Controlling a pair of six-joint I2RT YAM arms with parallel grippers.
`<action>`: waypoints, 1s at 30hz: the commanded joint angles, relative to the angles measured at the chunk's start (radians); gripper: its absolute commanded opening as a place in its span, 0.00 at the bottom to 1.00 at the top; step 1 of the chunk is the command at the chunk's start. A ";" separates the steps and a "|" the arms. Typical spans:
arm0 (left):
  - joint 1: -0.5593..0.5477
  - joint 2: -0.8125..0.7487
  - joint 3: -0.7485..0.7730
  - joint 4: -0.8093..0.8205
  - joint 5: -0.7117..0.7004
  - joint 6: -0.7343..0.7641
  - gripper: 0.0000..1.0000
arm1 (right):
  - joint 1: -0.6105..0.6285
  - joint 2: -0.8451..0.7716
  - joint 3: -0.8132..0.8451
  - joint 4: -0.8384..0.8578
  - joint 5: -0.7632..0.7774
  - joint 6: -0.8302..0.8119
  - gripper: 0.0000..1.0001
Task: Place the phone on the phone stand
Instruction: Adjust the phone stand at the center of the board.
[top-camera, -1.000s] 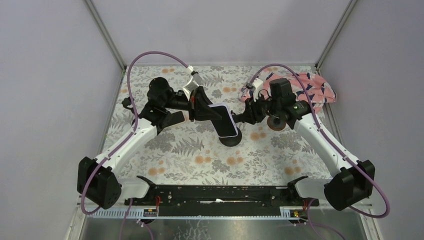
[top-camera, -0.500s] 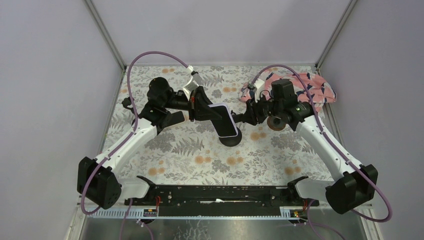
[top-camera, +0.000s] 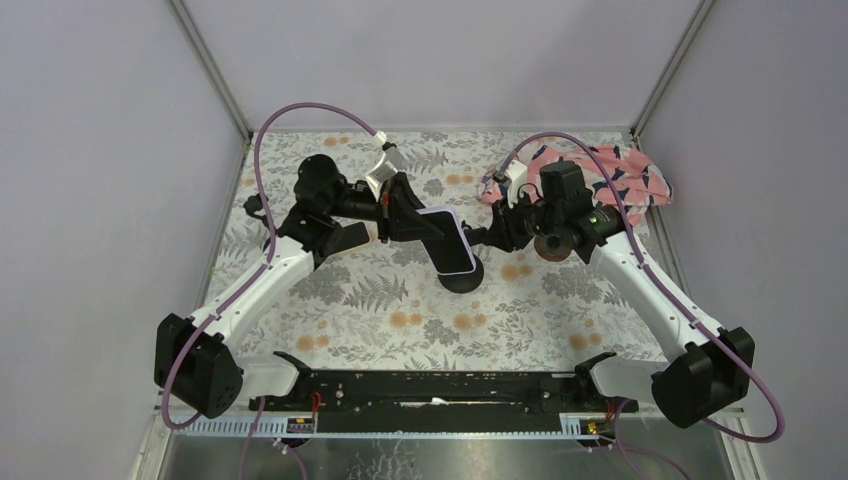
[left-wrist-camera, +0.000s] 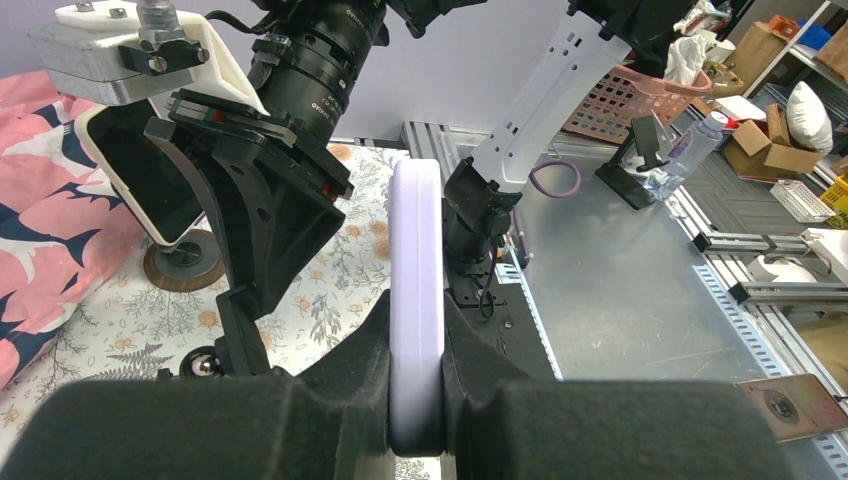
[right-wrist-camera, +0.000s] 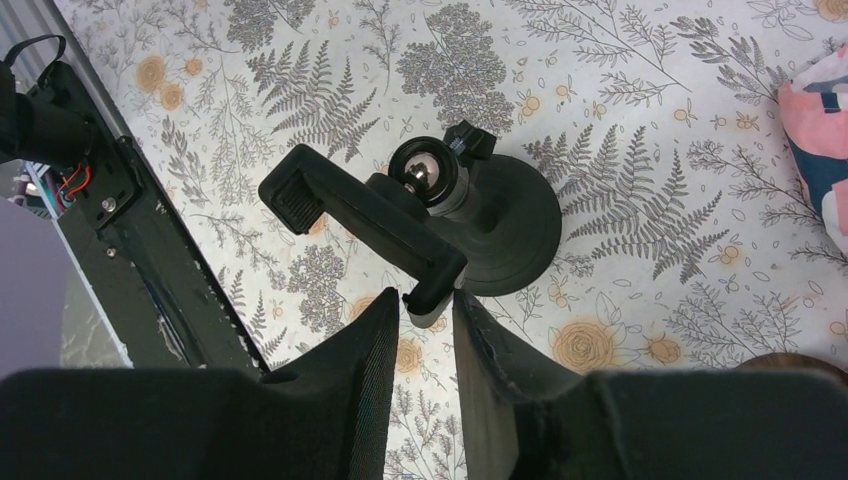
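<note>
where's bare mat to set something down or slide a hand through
Free: the near strip of mat between the phone stand and the arm bases, and the far middle left of the pink cloth. Crowded: the centre, where the left gripper holds the phone over the stand, right gripper at its clamp; the cloth fills the far right corner.

Between your left gripper's (left-wrist-camera: 417, 320) black fingers (left-wrist-camera: 340, 370), the phone (left-wrist-camera: 417, 230) is pale lilac. At your right gripper's (right-wrist-camera: 428, 300) tips the stand (right-wrist-camera: 500, 230) is black, its ball (right-wrist-camera: 423, 168) silver. Under both grippers the table cover (right-wrist-camera: 640, 80) is white with grey ferns and orange flowers. Beyond the right gripper, the fabric (top-camera: 640, 185) is pink with navy and white shapes. The cables (top-camera: 300, 108) are purple.
</note>
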 joint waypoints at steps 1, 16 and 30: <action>-0.009 -0.005 0.034 0.088 -0.016 0.008 0.00 | 0.011 -0.004 -0.005 0.022 0.026 0.003 0.33; -0.012 -0.008 0.035 0.089 -0.021 0.005 0.00 | 0.012 0.013 -0.009 0.058 0.021 0.041 0.37; -0.014 0.003 0.043 0.088 -0.021 0.011 0.00 | 0.013 0.005 -0.009 0.049 0.031 0.027 0.21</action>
